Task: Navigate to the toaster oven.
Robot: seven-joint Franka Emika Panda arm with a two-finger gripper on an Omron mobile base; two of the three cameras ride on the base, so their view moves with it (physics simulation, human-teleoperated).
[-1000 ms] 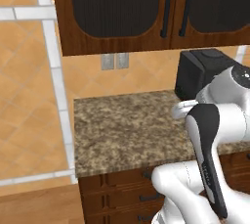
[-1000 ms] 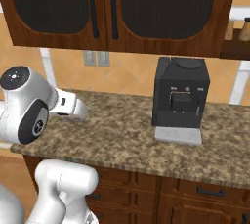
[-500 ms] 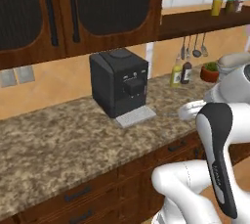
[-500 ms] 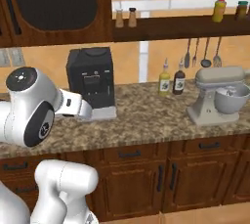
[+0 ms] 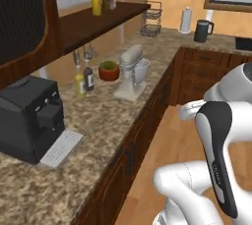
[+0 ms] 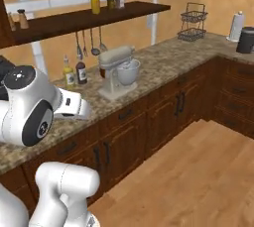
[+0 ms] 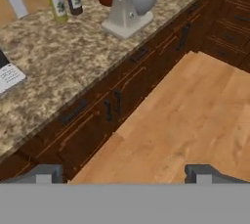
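Pincer [image 7: 125, 173] is seen in hand view with both tips spread wide, released, nothing held, over wood floor [image 7: 195, 115] beside dark cabinet fronts [image 7: 112, 105].

Left base view: black coffee machine [image 5: 30, 118] is set on the granite surface [image 5: 98, 121]; stand mixer [image 5: 132, 71], two bottles [image 5: 83, 80] and a potted plant [image 5: 109, 70] are lined up further along. A dark kettle [image 5: 202, 30] is seen at the far corner.

Right base view: mixer [image 6: 117, 71] under the wall shelf [image 6: 89, 18]; wire rack [image 6: 192, 22] is placed further right.

Toaster oven: cannot be located in any view.
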